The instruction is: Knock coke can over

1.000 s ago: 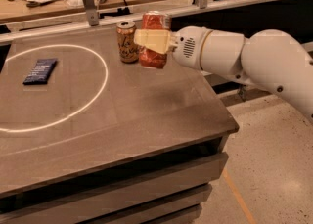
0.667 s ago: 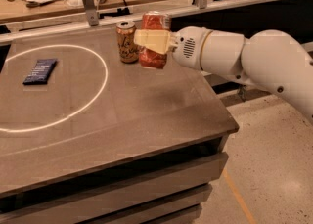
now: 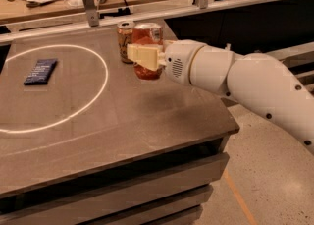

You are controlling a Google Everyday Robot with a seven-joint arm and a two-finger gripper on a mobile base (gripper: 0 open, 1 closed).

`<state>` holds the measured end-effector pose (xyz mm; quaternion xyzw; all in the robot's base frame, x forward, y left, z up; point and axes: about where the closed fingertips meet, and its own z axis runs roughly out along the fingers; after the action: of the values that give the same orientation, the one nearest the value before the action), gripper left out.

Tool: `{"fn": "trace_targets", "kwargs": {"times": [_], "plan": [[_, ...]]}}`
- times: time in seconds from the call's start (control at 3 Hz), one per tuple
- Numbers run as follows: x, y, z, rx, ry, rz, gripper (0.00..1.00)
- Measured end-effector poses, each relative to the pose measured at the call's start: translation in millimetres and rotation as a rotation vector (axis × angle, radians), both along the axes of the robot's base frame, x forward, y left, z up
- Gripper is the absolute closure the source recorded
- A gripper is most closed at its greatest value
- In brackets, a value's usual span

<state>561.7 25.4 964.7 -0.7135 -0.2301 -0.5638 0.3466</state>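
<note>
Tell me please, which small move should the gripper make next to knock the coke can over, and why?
Probably lowering the held can to the table, tipping it onto its side. The gripper sits at mid-height on the coke can, which is upright. The tan can stands close at the picture's left, so pushing that way could topple it too.

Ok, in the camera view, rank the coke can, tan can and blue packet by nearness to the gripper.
The gripper is over the table's far side.
1. coke can: at the gripper, partly behind it.
2. tan can: just past it, leftward.
3. blue packet: far left, inside the white ring.
</note>
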Motion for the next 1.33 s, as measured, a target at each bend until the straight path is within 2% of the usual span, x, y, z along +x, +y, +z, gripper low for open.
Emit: {"fn": "trace_targets", "kwargs": {"times": [0.33,0.67,1.33], "plan": [[-5.9,6.0,-1.7,-0.074,-0.081,0.009,1.00],[-11.6,17.1,-6.3,-0.104,-0.160,0.017,1.00],[-21.1,28.5,-23.7,-0.110,-0.250,-0.010,1.00]]}}
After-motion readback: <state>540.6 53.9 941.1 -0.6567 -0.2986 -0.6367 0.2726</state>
